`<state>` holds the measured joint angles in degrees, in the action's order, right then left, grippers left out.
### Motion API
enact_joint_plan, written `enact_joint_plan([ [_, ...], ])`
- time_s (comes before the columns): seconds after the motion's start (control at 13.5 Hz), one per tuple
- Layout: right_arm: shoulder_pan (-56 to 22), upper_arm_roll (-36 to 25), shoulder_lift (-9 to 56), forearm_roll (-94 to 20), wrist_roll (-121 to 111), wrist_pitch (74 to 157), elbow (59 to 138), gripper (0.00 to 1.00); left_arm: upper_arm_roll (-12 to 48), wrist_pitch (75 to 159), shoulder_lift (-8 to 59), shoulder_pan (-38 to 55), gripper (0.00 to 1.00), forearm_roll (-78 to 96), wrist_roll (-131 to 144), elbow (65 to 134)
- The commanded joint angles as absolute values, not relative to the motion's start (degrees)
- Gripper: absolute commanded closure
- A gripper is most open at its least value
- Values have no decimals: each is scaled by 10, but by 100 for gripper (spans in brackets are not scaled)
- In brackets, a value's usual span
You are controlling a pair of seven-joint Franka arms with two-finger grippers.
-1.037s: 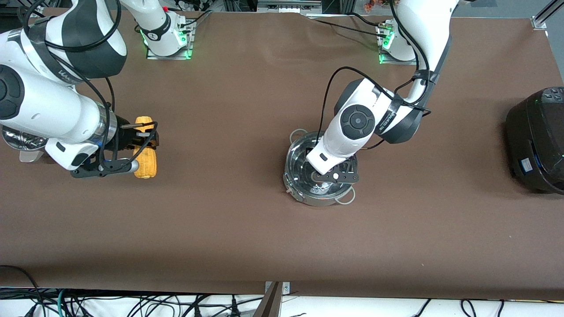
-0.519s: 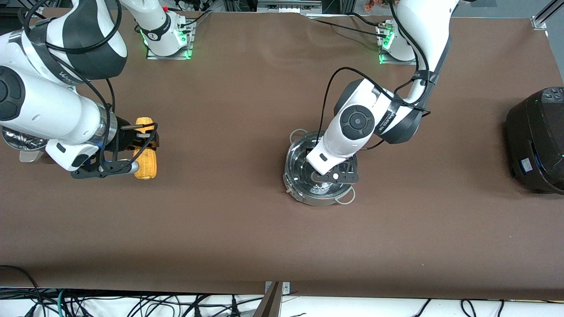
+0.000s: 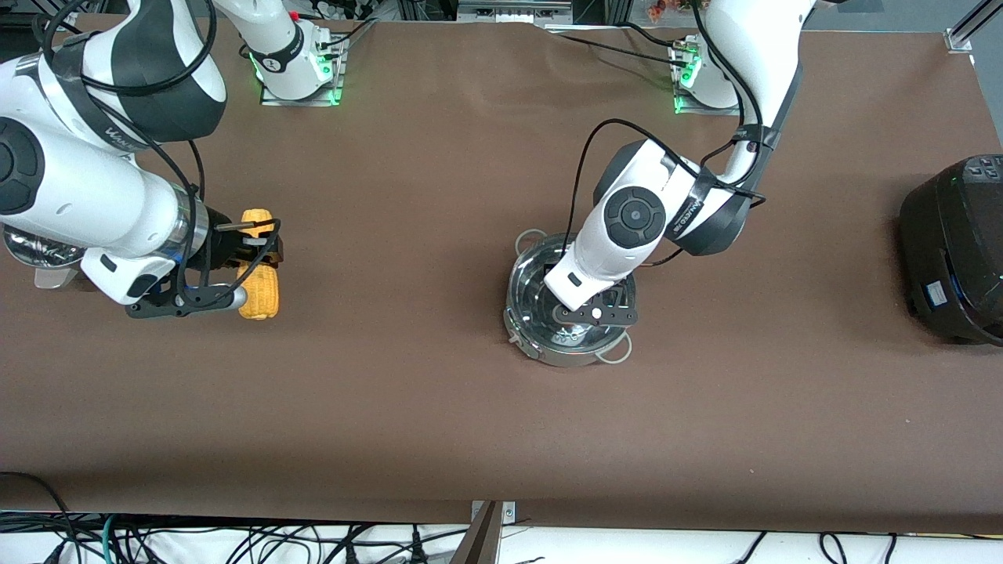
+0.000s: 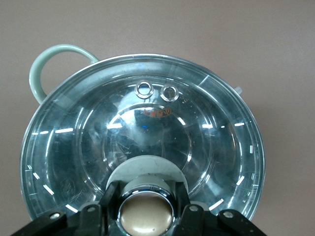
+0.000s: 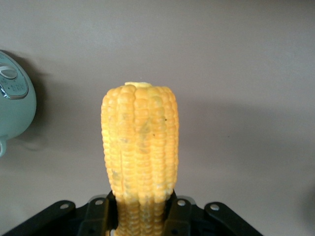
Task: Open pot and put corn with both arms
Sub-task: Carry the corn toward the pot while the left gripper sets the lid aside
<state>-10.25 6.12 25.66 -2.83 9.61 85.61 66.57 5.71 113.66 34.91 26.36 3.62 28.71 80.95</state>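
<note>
The steel pot (image 3: pixel 526 313) stands mid-table with its clear glass lid (image 4: pixel 142 123) on it. My left gripper (image 3: pixel 578 296) is down over the lid. Its fingers (image 4: pixel 110 194) close on either side of the tan knob (image 4: pixel 146 216). One looped side handle (image 4: pixel 42 66) shows beside the rim. The yellow corn cob (image 3: pixel 262 294) is at the right arm's end of the table. My right gripper (image 3: pixel 249 257) is shut across its lower part. In the right wrist view the corn (image 5: pixel 140 142) juts out from my right gripper (image 5: pixel 140 209). The corn is held clear of the brown table.
A black rounded cooker (image 3: pixel 956 243) stands at the left arm's end of the table. A steel steamer (image 3: pixel 35 254) is mostly hidden under the right arm. A pale green appliance (image 5: pixel 12 113) shows at the edge of the right wrist view.
</note>
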Motion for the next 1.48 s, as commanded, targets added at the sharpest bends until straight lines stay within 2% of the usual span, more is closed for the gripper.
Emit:
enact_joint_plan([
  [0.0,-105,62,264,-23,106,853,646,100,49,1103,348,272,100,23,294,794],
  [0.3,-105,62,264,-23,107,853,646,100,49,1036,303,255,100,27,291,793],
  [0.59,-135,63,269,-24,180,879,646,100,49,1022,264,200,100,29,250,816],
  [0.89,-196,63,288,-24,253,936,646,100,49,1021,207,106,100,33,97,902],
  [1.19,-295,62,343,-23,455,1082,645,100,48,1041,174,28,100,25,-7,984],
  [1.41,-327,63,380,-23,503,1183,644,100,24,1106,177,-8,100,24,-90,1036],
])
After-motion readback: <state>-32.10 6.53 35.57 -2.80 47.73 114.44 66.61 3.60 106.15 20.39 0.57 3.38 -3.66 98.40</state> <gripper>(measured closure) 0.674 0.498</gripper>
